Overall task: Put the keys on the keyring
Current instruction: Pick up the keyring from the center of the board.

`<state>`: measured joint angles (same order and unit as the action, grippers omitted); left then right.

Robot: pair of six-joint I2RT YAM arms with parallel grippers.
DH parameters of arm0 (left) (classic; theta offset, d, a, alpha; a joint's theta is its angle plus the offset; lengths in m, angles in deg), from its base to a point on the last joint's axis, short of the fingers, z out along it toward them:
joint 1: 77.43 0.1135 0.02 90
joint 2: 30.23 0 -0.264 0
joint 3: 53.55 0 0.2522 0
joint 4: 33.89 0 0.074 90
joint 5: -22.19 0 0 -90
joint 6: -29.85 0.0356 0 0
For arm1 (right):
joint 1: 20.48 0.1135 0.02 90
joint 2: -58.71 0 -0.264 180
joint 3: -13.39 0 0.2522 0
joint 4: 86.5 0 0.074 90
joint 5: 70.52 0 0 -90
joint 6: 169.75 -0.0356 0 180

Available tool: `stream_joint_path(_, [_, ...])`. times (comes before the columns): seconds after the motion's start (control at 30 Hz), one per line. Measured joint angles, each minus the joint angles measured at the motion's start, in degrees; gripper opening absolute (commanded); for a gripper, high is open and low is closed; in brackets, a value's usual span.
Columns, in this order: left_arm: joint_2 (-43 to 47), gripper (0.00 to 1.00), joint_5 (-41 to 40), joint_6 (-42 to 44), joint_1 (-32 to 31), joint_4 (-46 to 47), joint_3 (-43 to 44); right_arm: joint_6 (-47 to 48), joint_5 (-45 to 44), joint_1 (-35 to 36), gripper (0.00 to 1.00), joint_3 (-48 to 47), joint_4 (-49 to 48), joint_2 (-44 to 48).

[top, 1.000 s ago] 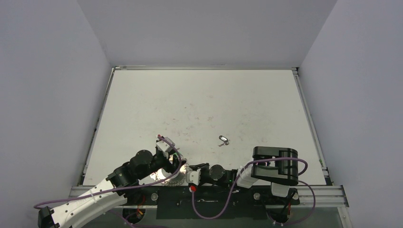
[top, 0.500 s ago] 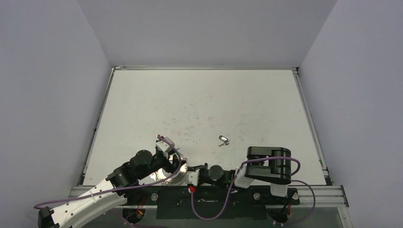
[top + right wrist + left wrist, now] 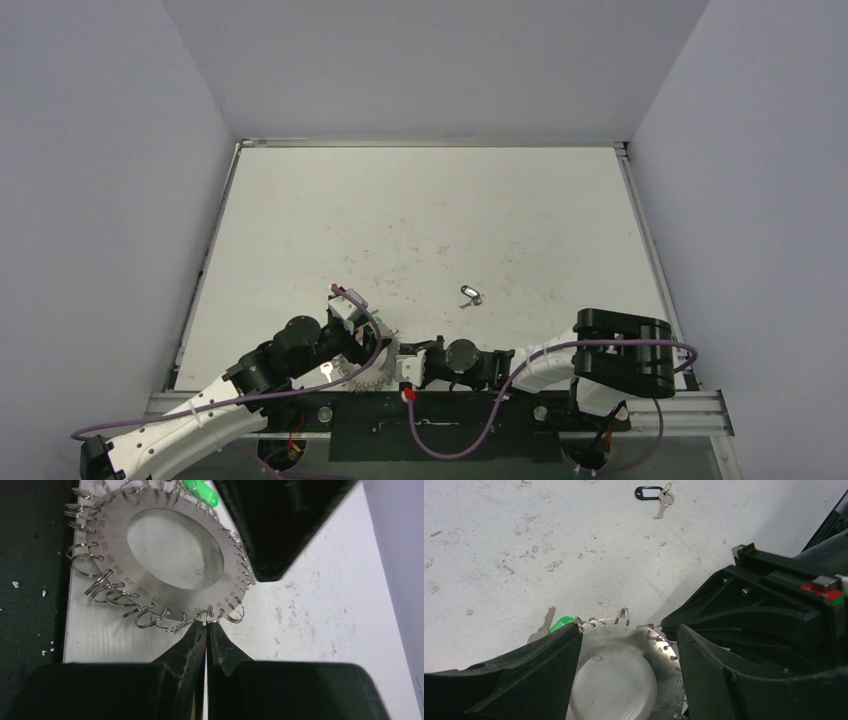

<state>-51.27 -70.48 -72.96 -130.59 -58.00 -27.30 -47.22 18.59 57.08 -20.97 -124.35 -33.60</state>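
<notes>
A black-tagged key [image 3: 651, 492] lies alone out on the bare, scuffed desk [image 3: 420, 200], well apart from both arms. At the near edge, the two arms crowd together over the keyring [image 3: 115, 525], which is tilted, its rim lined with small wire loops. The left pincer [image 3: 628, 645] straddles it, fingers spread above it without gripping. A green key [image 3: 202, 492] hangs at the rim beside one left finger. The right pincer [image 3: 206, 630] is clenched, its tips touching a loop on the opposite rim.
</notes>
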Motion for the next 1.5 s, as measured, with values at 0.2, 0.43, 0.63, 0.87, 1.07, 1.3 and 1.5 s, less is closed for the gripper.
stream_joint_path(0.2, [0.2, 0.67, 0.2, 0.5, 0.0, -0.1, 0.0, 0.2, 5.2, -3.4, 0.0, -0.4, 13.0, 13.0])
stream_joint_path(0.43, [1.2, 0.6, 3.0, 3.3, 0.0, 2.5, 0.0, -0.4, 17.0, -12.6, 0.0, -3.4, 32.9, 29.1])
stream_joint_path(0.63, [0.5, 0.51, 11.1, 10.8, 0.0, 11.9, -0.3, -0.3, 26.0, -17.0, 0.0, -9.1, 47.2, 36.0])
stream_joint_path(0.87, [-5.9, 0.43, 20.4, 18.8, 0.0, 23.9, -2.5, -1.8, 32.3, -17.6, 0.0, -13.3, 57.1, 36.2])
stream_joint_path(1.07, [-12.9, 0.42, 25.8, 23.4, -0.7, 31.8, -2.5, -4.0, 34.5, -17.7, 0.0, -14.5, 58.4, 35.1])
stream_joint_path(1.3, [-14.7, 0.47, 28.9, 25.8, -2.3, 36.1, -2.6, -7.1, 34.6, -18.2, 0.0, -14.7, 58.3, 35.1])
stream_joint_path(1.5, [-13.9, 0.35, 28.6, 26.0, -3.0, 37.4, -3.7, -9.3, 34.6, -18.3, 0.0, -14.8, 58.1, 35.1])
